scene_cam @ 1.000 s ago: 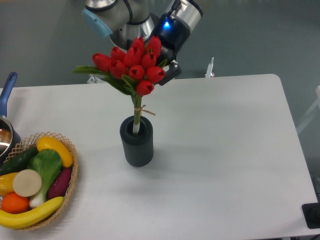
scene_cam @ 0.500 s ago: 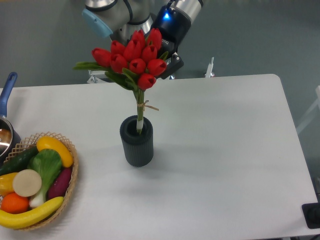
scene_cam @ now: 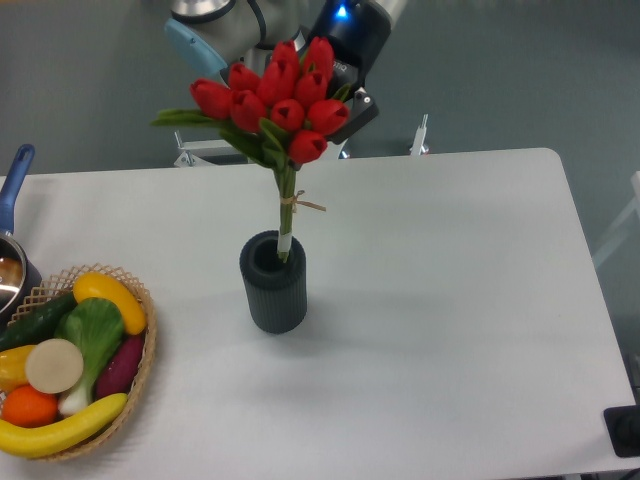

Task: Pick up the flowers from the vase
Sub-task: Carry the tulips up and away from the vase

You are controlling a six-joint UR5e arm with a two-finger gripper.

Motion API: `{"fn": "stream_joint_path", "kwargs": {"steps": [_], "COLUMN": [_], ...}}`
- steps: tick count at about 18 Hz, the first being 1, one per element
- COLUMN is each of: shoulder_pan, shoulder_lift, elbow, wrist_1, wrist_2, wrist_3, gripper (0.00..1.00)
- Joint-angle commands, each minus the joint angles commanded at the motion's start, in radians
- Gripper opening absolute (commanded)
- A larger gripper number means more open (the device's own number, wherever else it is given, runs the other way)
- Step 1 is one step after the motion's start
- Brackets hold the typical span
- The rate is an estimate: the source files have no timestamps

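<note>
The flowers, a bunch of red tulip buds with green leaves and string-tied stems, hang lifted above the vase. Only the white stem tip still reaches into the vase mouth. The vase is short, dark grey and ribbed, and stands upright in the middle of the white table. My gripper is right behind the buds at the top of the view. Its fingers are mostly hidden by the flowers, and it is shut on the bunch.
A woven basket of vegetables and fruit sits at the front left. A pot with a blue handle is at the left edge. A small white post stands at the table's back edge.
The gripper has moved up and slightly right with the flowers. The stems have slid up out of the vase until only the tip is inside. The vase has not moved.
</note>
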Motion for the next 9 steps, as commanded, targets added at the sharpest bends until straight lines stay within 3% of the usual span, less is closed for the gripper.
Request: {"fn": "stream_joint_path", "kwargs": {"steps": [9], "shoulder_pan": [0.109], "shoulder_lift": [-0.178], "elbow": [0.098], "wrist_1": [0.012], "wrist_2": [-0.002], "wrist_3": [0.011], "gripper": [0.39]}}
